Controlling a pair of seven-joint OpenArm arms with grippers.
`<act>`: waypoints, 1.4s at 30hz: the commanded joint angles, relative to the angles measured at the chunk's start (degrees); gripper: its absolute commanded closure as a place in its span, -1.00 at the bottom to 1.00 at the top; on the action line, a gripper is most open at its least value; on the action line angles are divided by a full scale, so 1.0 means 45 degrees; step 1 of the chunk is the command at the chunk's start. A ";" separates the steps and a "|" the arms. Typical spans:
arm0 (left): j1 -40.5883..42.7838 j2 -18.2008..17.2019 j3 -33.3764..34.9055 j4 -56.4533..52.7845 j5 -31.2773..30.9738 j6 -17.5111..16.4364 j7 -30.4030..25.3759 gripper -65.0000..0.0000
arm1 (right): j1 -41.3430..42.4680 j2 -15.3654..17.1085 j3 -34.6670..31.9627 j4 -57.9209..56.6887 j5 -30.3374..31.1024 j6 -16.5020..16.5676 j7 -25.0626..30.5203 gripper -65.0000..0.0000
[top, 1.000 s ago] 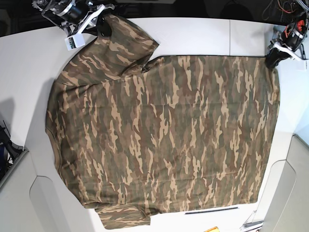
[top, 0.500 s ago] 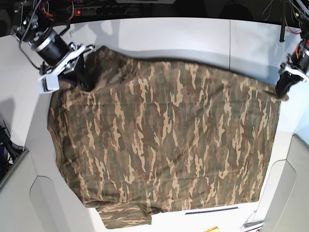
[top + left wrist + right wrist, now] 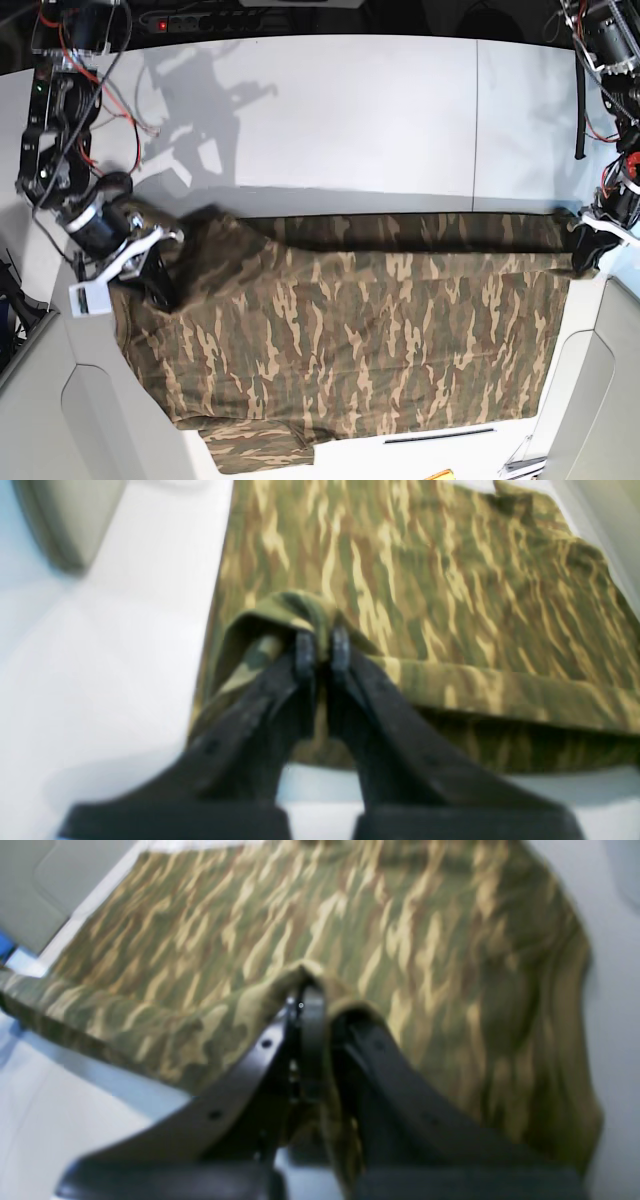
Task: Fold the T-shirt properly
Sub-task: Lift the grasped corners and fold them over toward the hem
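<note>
While the left wrist view is soft with blur, it shows the left gripper (image 3: 318,647) with its dark fingers (image 3: 303,655) pressed together on a bunched corner of the T-shirt (image 3: 450,590). A doubled edge of the cloth runs away to the right of the pinch, and the camouflage spreads beyond it over the white bench (image 3: 115,670). A grey moulded panel (image 3: 65,520) curves in the upper left corner.

Seen from the right wrist, the right gripper (image 3: 320,1005) has its fingers (image 3: 312,1025) closed on a raised fold of the shirt, some cloth hanging down between them. The shirt lies broad and mostly flat behind the pinch. Pale bench shows at lower left, a grey panel at upper left, and a small blue patch sits at the left edge, too blurred to name.

From the base view, the T-shirt covers the lower half of the white bench (image 3: 330,110), its upper part doubled down so that a darker folded band runs across just below the middle of the picture. One gripper pinches the cloth at each end of that band, the right one on this view's left, the left one on its right. A sleeve (image 3: 260,452) pokes out at the bottom edge. Arm shadows fall on the bare bench at upper left. Grey moulded panels (image 3: 90,420) flank the bench at both lower corners, and the pale bench runs up to the top of the picture.
</note>
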 commanded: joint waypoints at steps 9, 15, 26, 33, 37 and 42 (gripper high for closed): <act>-0.2764 -0.0282 0.0738 -0.2846 0.1083 -0.0149 -0.0923 1.00 | 0.3813 0.0126 -0.0160 -0.3662 0.0185 0.0160 0.0379 1.00; -0.3463 -0.0277 0.0738 -0.4065 0.1180 -0.0149 -0.1214 1.00 | 0.4624 0.0092 -0.0583 -0.5537 0.0107 0.0155 0.0393 1.00; -0.3104 -0.0272 0.0738 -0.4070 0.1841 -0.0149 -0.1336 0.96 | 0.3371 0.0097 -0.0704 -0.6373 -0.0466 0.0146 0.0495 0.26; -0.2744 -0.0282 0.0636 -0.4065 0.1846 -0.0149 -0.1336 0.09 | 0.2404 0.0097 0.0005 -0.6319 -0.0330 0.0155 0.0612 0.26; -0.2642 -0.0282 -0.0146 -0.4065 0.1608 -0.0149 -0.1234 0.09 | 0.2259 0.0102 0.1496 -0.6144 -0.0209 0.0165 0.0306 0.26; -0.2249 -0.0282 -0.1530 -0.4065 0.0107 -0.0149 -0.0141 -0.16 | 0.1928 0.0102 0.3565 -0.5965 0.0151 0.0491 0.0267 0.26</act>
